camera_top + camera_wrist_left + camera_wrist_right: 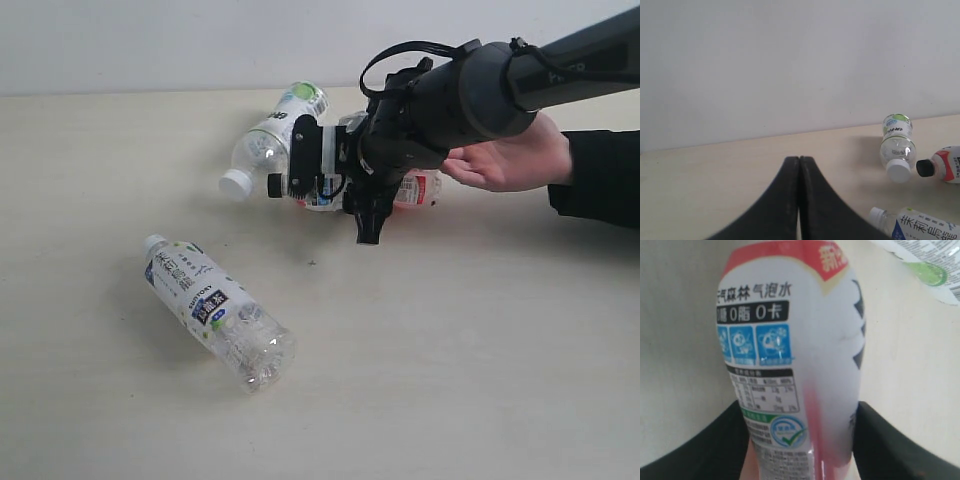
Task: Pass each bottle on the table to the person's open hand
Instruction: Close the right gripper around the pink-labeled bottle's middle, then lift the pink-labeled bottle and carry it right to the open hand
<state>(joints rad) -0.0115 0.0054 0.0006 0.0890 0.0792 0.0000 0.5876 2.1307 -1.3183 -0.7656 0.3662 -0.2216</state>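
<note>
A bottle with a black cap (275, 186) and red-pink label (790, 355) lies on its side between the fingers of my right gripper (335, 185), which is shut on its body; both fingers press its sides in the right wrist view. The person's open hand (505, 160) waits palm up just right of the arm. Behind it lies a green-labelled bottle (275, 135) with a white cap. Another white-capped bottle (215, 308) lies on the table (450, 350) at front left. My left gripper (799, 159) is shut and empty, away from the bottles (897, 145).
The right arm's dark body (470, 90) spans from the upper right and hides part of the held bottle. A pale wall (150, 40) runs behind the table's far edge. The person's black sleeve (600, 175) rests at the right edge.
</note>
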